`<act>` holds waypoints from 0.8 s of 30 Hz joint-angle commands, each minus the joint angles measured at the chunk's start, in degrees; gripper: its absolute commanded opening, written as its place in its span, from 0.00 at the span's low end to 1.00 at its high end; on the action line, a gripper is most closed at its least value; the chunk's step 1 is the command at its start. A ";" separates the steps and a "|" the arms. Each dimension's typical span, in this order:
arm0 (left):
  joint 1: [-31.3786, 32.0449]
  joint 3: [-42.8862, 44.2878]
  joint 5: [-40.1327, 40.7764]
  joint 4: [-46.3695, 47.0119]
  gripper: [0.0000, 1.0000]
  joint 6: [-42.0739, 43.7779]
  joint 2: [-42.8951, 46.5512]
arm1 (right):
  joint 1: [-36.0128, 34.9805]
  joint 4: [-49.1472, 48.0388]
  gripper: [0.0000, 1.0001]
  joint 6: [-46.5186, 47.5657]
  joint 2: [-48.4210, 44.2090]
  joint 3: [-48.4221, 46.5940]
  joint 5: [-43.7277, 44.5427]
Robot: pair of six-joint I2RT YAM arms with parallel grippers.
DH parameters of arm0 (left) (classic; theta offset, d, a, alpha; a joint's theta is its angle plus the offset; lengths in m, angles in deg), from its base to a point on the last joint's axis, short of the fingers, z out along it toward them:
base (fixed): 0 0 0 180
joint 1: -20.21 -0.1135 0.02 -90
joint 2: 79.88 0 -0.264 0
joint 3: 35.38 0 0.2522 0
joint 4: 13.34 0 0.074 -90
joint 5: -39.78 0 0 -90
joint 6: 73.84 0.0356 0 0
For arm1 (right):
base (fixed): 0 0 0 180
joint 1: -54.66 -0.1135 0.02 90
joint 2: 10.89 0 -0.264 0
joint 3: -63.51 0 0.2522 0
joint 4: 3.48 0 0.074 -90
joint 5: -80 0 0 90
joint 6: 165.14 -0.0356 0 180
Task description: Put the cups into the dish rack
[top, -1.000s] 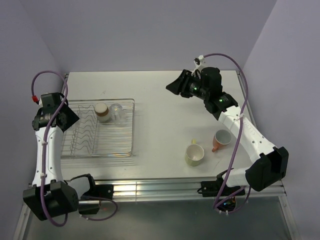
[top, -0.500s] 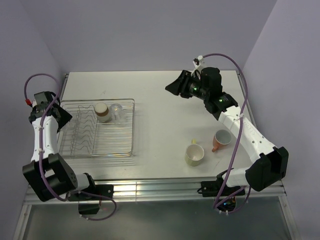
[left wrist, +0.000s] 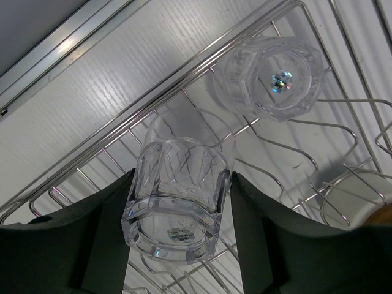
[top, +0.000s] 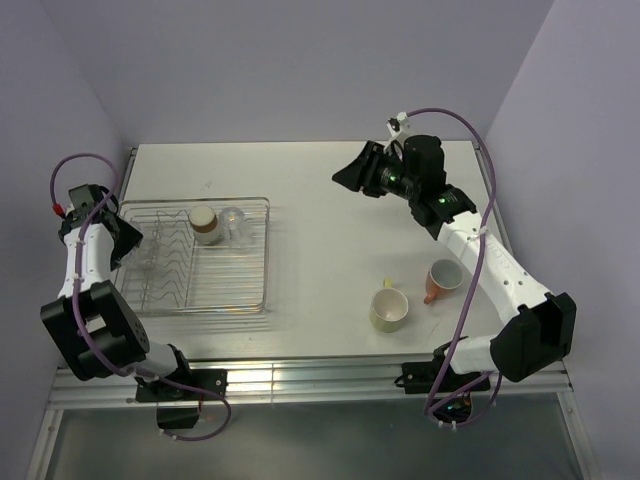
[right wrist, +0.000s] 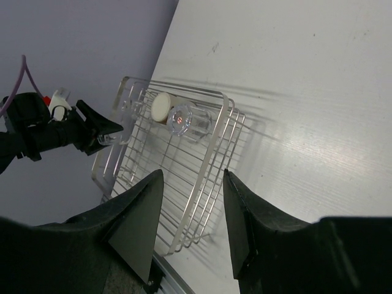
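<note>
The left jaws are clamped on a clear glass tumbler (left wrist: 180, 184), one dark finger on each side of its faceted wall. Its thick base faces the wrist camera and its mouth points away, over the left rim wires of the dish rack (top: 200, 311). A second ago the left arm (top: 80, 270) had its wrist over the rack's left edge, with the elbow low at the near corner of the bench (top: 320, 220). Now the wrist sits a little farther left, just outside that edge, and the elbow has swung up beside the rack's near left corner. The grip on the tumbler has not changed.

Inside the rack, toward its far side, a brown-and-cream cup (top: 205, 224) stands mouth down. A second tumbler (top: 233, 224) sits just to its right, base up. Neither has shifted.

The right jaws stand open with nothing between them. They hang above the bench well to the right of the rack's far right corner and point back toward it, in the same place as a second ago. Well to the right of the rack's near right corner, a pale yellow-green mug (top: 390, 310) stands upright. A salmon-orange mug (top: 440, 280) sits tilted just beyond it to the right. Both are where they were.
</note>
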 commanded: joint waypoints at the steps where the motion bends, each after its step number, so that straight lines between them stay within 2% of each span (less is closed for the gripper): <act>1: -0.63 1.15 0.99 2.39 0.00 0.31 -0.96 | 0.79 -2.17 0.52 0.90 -0.59 0.16 -1.12; 15: -0.71 0.63 2.04 3.53 0.00 -0.22 -3.96 | 1.68 -2.43 0.51 0.81 -1.39 0.60 -2.00; 24: -0.71 -0.16 3.27 3.89 0.18 -0.04 -4.92 | 1.76 -2.61 0.51 0.72 -1.39 0.77 -2.00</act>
